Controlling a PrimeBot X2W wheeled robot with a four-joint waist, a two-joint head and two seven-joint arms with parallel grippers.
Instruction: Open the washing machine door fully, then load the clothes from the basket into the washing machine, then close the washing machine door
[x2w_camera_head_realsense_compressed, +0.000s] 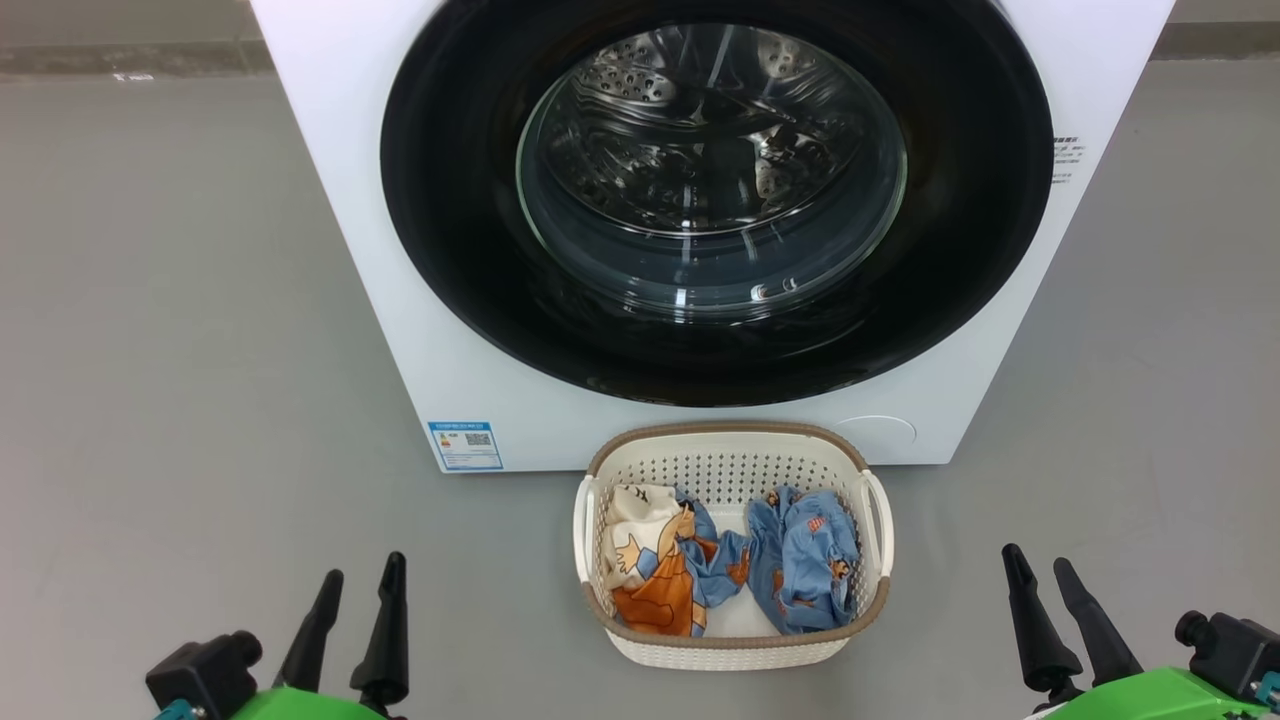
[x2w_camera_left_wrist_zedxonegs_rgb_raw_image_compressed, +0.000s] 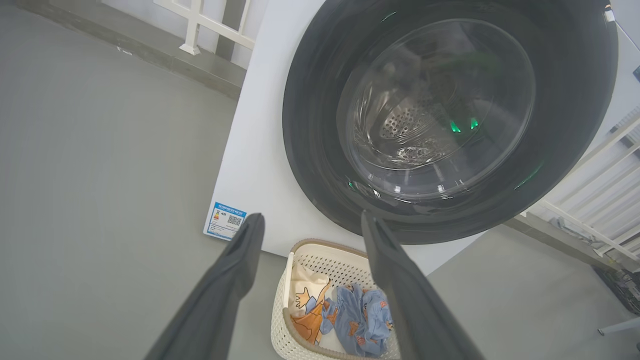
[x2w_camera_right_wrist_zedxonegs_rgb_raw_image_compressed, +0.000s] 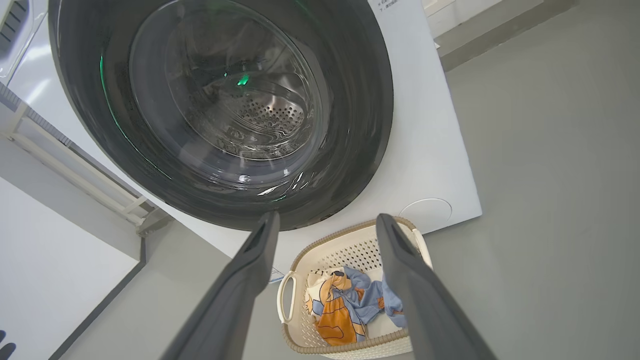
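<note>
The white washing machine (x2w_camera_head_realsense_compressed: 330, 200) stands ahead with its round black-rimmed door (x2w_camera_head_realsense_compressed: 715, 190) closed flat against the front; the steel drum shows through the glass. On the floor before it sits the cream basket (x2w_camera_head_realsense_compressed: 732, 645) holding the clothes (x2w_camera_head_realsense_compressed: 730, 570), a cream-and-orange printed garment and light blue ones with orange prints. My left gripper (x2w_camera_head_realsense_compressed: 362, 572) is open at the lower left, well short of the basket. My right gripper (x2w_camera_head_realsense_compressed: 1040, 560) is open at the lower right, also apart from it. The wrist views show the door (x2w_camera_left_wrist_zedxonegs_rgb_raw_image_compressed: 450, 115) (x2w_camera_right_wrist_zedxonegs_rgb_raw_image_compressed: 220, 110) and basket (x2w_camera_left_wrist_zedxonegs_rgb_raw_image_compressed: 280, 330) (x2w_camera_right_wrist_zedxonegs_rgb_raw_image_compressed: 350, 347) beyond empty fingers.
Grey floor (x2w_camera_head_realsense_compressed: 180, 350) spreads on both sides of the machine. A blue label (x2w_camera_head_realsense_compressed: 465, 445) marks its lower left corner. White railings (x2w_camera_left_wrist_zedxonegs_rgb_raw_image_compressed: 595, 200) stand to the machine's side, and a low kerb (x2w_camera_left_wrist_zedxonegs_rgb_raw_image_compressed: 150, 55) runs behind it.
</note>
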